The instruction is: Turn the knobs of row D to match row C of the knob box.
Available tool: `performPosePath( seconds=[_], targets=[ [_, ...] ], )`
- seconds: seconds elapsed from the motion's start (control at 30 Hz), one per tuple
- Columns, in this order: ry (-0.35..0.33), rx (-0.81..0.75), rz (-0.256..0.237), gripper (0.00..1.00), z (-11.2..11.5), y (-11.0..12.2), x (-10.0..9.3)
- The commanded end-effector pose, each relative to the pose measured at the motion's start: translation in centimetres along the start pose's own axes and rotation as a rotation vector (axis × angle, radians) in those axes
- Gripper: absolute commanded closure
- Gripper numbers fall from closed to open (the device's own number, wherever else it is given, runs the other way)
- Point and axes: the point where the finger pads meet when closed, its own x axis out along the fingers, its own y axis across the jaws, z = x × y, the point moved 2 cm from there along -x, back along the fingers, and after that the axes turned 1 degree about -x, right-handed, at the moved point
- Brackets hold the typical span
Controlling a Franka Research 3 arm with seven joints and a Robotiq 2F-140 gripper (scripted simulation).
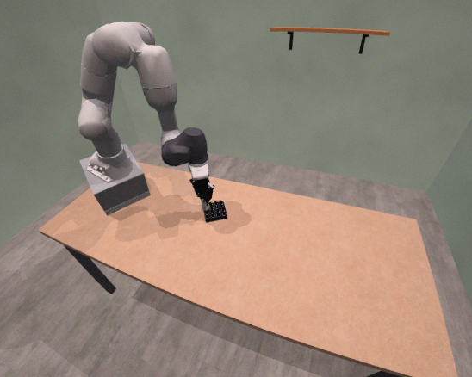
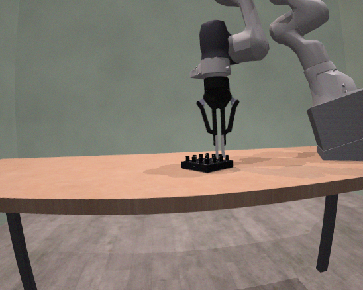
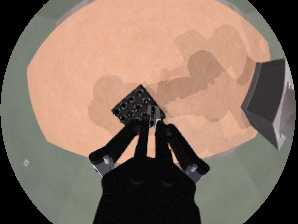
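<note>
- Knob box [image 1: 217, 219] [image 2: 195, 166] [image 3: 141, 88] sits flat on the tabletop [image 1: 307, 258] [image 2: 87, 179] [image 3: 75, 65]: just left of centre in the top view, below and right of centre in the exterior view, near mid-frame in the wrist view.
- Gripper [image 1: 207, 208] [image 2: 220, 156] [image 3: 152, 110] points down at the box, fingers narrow, a slim gap between them. Tips reach knob height by the box's edge; I cannot tell whether a knob is pinched there.
- Step in hand, my reading: setting one knob by twist. Which knob, I cannot tell.
- Done well, the gripper's axis stands upright over the knob's centre, so the turn neither drags nor tips the box.
- Neighbours are close-set; a swinging fingertip could nudge one off its mark. Small turns look wise, easing off before an end stop.
- Best to check the white line against its row C partner, open only slightly, then lift straight up.
- Writing: printed names and marks too small to read. No brand or label legible on arm [image 1: 158, 73] [image 2: 246, 46] or base block [image 1: 122, 189] [image 2: 346, 122] [image 3: 262, 100].
</note>
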Motion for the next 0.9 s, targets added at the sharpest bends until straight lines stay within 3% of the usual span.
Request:
performPosePath(
  seconds=[0.0,0.87],
  targets=[
    [0.004,0.156,-0.015,0.95,0.07,-0.04,0.00],
    [0.001,0.616,-0.016,0.95,0.07,-0.04,0.00]
  ],
)
